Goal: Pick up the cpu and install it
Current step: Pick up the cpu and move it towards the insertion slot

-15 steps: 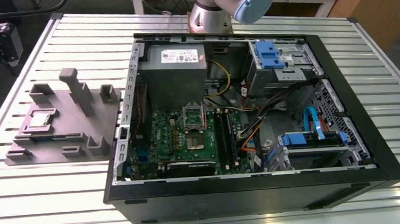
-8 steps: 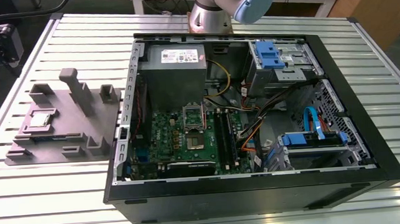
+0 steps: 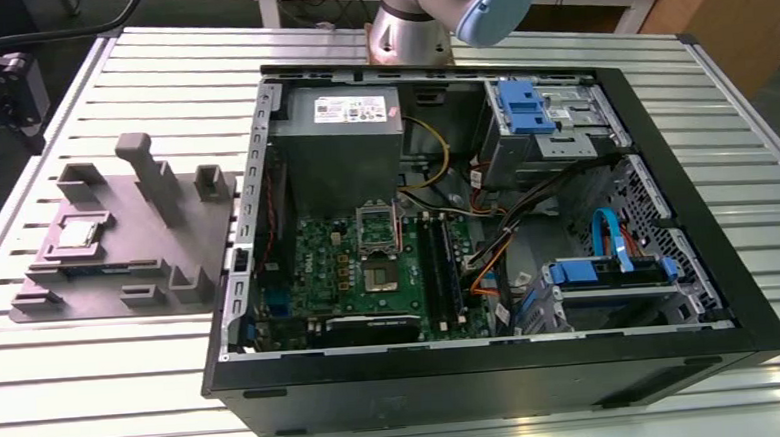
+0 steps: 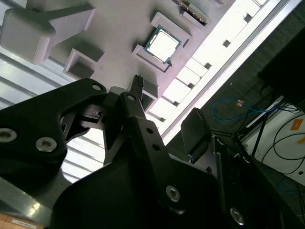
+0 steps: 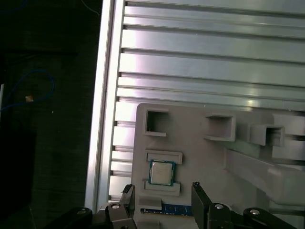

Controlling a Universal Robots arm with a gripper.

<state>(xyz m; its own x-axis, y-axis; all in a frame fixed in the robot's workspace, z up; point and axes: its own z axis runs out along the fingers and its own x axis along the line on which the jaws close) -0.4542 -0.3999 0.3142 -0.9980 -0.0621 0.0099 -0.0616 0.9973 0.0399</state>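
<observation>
The cpu (image 3: 77, 233) is a small square chip with a shiny metal top. It lies flat in a shallow pocket of the grey fixture block (image 3: 124, 247) at the exterior view's left, beside the open computer case. Both wrist views look down on the cpu (image 5: 162, 172) (image 4: 163, 44) from well above. My gripper (image 5: 162, 190) (image 4: 167, 102) is part open, its dark fingertips (image 5: 127, 190) apart and nothing between them. The green motherboard (image 3: 325, 252) lies inside the case, with its socket (image 3: 382, 276) uncovered and the socket frame (image 3: 378, 224) lifted.
A memory stick (image 5: 167, 210) sits in a slot of the fixture next to the cpu. Tall grey posts (image 3: 139, 157) rise from the fixture. The black case (image 3: 686, 253) holds a grey power supply (image 3: 338, 131), blue drive bays (image 3: 538, 106) and loose cables (image 3: 498, 243). The slatted metal table (image 3: 129, 342) ends near the fixture.
</observation>
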